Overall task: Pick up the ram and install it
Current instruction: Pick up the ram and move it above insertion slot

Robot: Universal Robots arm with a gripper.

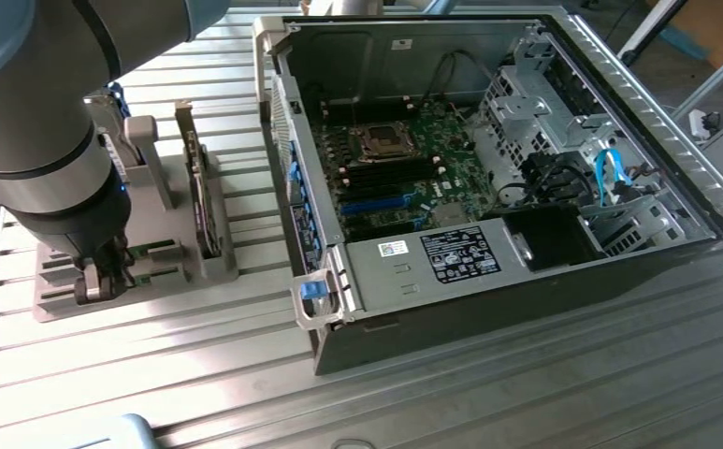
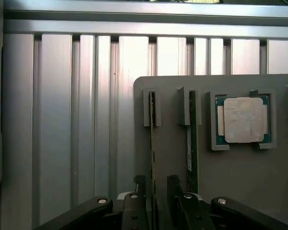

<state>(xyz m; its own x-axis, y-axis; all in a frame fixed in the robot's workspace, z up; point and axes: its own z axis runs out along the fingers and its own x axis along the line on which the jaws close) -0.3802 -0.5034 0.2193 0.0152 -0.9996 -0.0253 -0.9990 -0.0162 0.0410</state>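
The ram (image 2: 152, 139) is 1 of 2 thin dark sticks standing edge-on in the grey holder (image 2: 173, 158); the gripper (image 2: 156, 203) is spread, straddling it.

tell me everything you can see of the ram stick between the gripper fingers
The ram shows edge-on in the wrist view: a long, thin, dark green board standing on edge in a slot of the grey holder, one end in a raised notch. Its faces are hidden. The open gripper straddles it, a finger on each side; whether either touches it cannot be told. A second stick stands parallel beside it, apart.
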